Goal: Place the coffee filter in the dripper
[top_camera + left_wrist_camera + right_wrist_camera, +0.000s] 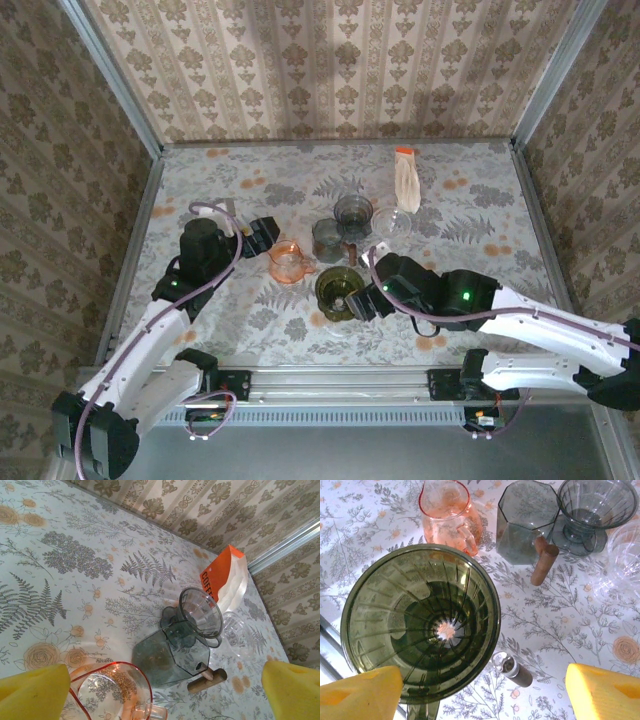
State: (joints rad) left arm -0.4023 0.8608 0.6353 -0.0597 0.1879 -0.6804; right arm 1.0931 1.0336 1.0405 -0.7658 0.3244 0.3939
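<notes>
Coffee filters (405, 178) sit in their bag, white with an orange top, lying at the far side of the tabletop (200, 190), well apart from both arms. From the left wrist the bag (227, 580) leans beyond the cluster of glassware, close to the back wall.

Nearer the arms stand three drippers. The green dripper (340, 290) is closest to the bases, mouth up and empty, its ribbed cone plain from the right wrist (420, 625). Behind it are a grey dripper (353, 212) and, just beside that, a clear dripper (392, 222). A grey cup with a wooden handle (328, 238) stands between the grey and green drippers, and a pink pitcher (288, 262) is to its left.

The right gripper (362, 292) hangs just beside the green dripper with its jaws spread wide and nothing between them. In its own camera (480, 695) one yellow pad overlaps the dripper's rim while the other is far off to the side. A small dark cylinder with a silver end (512, 670) lies on the cloth beside the dripper.

The left gripper (262, 235) is also released, jaws fully apart, holding nothing. It is poised near the pink pitcher (112, 690), with the grey cup (170, 655) and grey dripper (200, 611) ahead of it.
</notes>
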